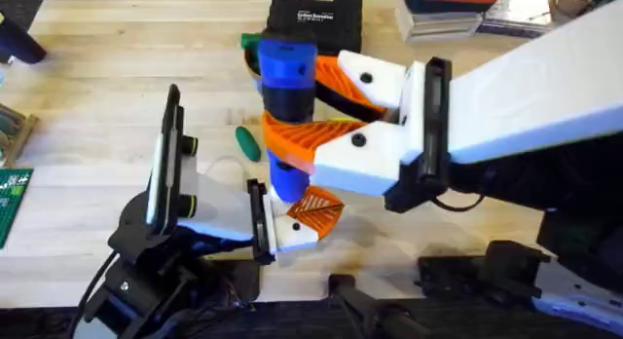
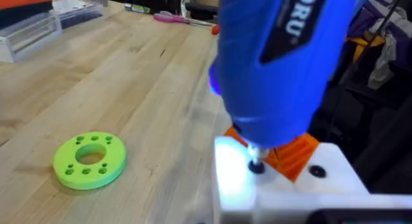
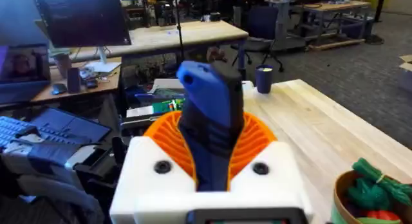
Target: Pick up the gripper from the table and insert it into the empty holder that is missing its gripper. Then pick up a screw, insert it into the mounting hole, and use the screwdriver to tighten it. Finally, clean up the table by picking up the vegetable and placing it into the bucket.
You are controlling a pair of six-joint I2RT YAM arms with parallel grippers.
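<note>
right gripper [image 1: 321, 110] is clamped on the screwdriver [image 1: 284, 91], its two orange ribbed pads [image 1: 313, 136] pressing the blue body from either side; in the right wrist view the pads [image 3: 254, 139] hug the dark grip section of the screwdriver [image 3: 209, 124], which stands roughly upright. the tool's tip points down onto the left arm's jaw: in the left wrist view the screwdriver [image 2: 280, 63] looms large and blue, its thin metal tip [image 2: 255, 161] meeting a dark screw head set in the white holder [image 2: 290, 185], lit by a pale glow from the tool's nose. an orange ribbed gripper [image 2: 293, 153] sits seated in that holder just behind the tip.

left gripper [image 1: 297, 222]: overhead view shows the white holder [image 1: 292, 234] with the orange gripper [image 1: 319, 208] mounted, directly under the screwdriver. cannot tell whether its jaws are spread or closed.

vegetable [image 1: 247, 142], dark green and oblong, lies on the wooden table [image 1: 97, 95] just left of the screwdriver, apart from both arms.

bucket [image 3: 370, 195] with tan rim holds bunched green and red toy vegetables, seen at the edge of the right wrist view.

green disc [image 2: 89, 159] with holes lies flat on the table [image 2: 129, 76] in the left wrist view. black case [image 1: 313, 19] sits at the table's far edge behind the screwdriver.
</note>
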